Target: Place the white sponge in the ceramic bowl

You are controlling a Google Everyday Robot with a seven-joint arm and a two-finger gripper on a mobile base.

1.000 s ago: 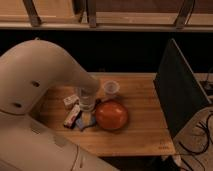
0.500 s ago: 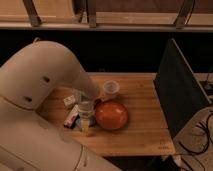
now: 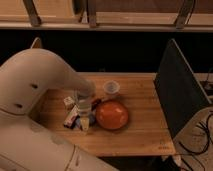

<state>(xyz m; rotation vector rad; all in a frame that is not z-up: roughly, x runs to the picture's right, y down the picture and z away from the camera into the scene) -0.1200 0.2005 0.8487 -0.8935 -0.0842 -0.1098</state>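
The gripper points down just left of the ceramic bowl; whether it grips anything cannot be told. Bare tabletop stretches right of the bowl to the dark panel.

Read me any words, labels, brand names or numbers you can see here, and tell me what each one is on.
Nothing here can be read.
Red-and-white wrapped bar: any wrapper print is too blurred to read.
Small dark mark at the table front edge: too small to read.
Ceramic bowl and plastic cup: no markings show.
Gripper, low just left of the bowl: no label shows.
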